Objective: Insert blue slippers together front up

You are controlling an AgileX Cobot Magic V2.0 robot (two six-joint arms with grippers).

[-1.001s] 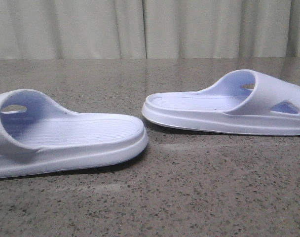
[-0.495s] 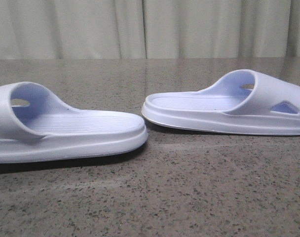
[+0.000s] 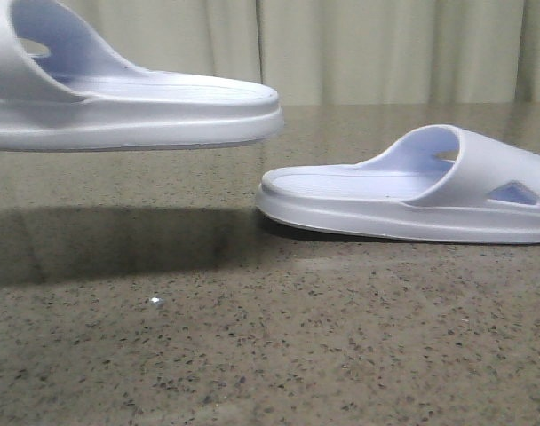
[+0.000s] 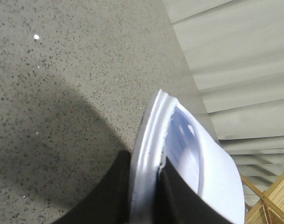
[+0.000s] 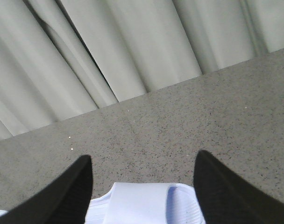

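Note:
Two pale lavender-blue slide slippers. The left slipper (image 3: pixel 128 102) hangs in the air at the upper left of the front view, sole level, casting a dark shadow on the table. My left gripper (image 4: pixel 146 179) is shut on its sole edge (image 4: pixel 149 140), one black finger on each side; the gripper itself is out of the front view. The right slipper (image 3: pixel 412 191) lies flat on the table at the right. My right gripper (image 5: pixel 142 172) is open above it, its black fingers straddling the strap (image 5: pixel 142 203) without touching it.
The speckled grey stone table (image 3: pixel 297 337) fills the foreground. A pleated pale curtain (image 3: pixel 385 49) hangs behind the table's far edge. A wooden frame (image 4: pixel 273 200) shows at a corner of the left wrist view.
The left slipper has risen off the table, from resting at the lower left to hanging well above the surface. The right slipper has not moved.

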